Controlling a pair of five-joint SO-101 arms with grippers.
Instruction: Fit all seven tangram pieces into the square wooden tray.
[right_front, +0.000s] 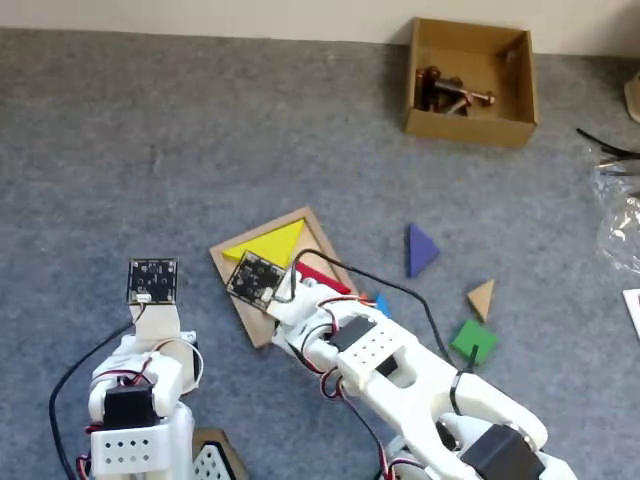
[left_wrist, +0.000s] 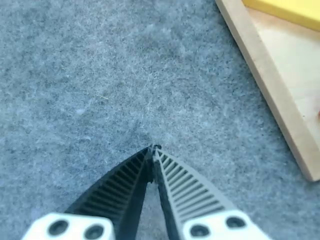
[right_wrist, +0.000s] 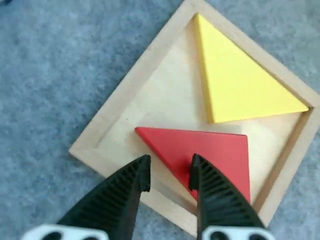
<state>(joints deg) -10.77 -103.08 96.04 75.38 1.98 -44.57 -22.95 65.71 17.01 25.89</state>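
The square wooden tray (right_front: 238, 300) sits turned like a diamond at the table's middle. A yellow triangle (right_front: 270, 243) fills its far part and a red triangle (right_front: 322, 279) lies beside it. In the right wrist view my right gripper (right_wrist: 169, 172) is open just over the red triangle (right_wrist: 210, 150). One finger is above the piece's edge and the other above bare tray floor, with the yellow triangle (right_wrist: 240, 85) beyond. My left gripper (left_wrist: 154, 149) is shut over bare carpet, a little off the tray's rim (left_wrist: 270, 95). Loose on the carpet are a purple triangle (right_front: 419, 249), a tan triangle (right_front: 482, 298), a green square (right_front: 473, 341) and a small blue piece (right_front: 381, 303).
A cardboard box (right_front: 470, 80) with metal parts stands at the back right. A clear plastic bag (right_front: 620, 220) and cables lie at the right edge. The right arm's body (right_front: 400, 370) stretches from the lower right across the tray's near corner. Grey carpet covers the table.
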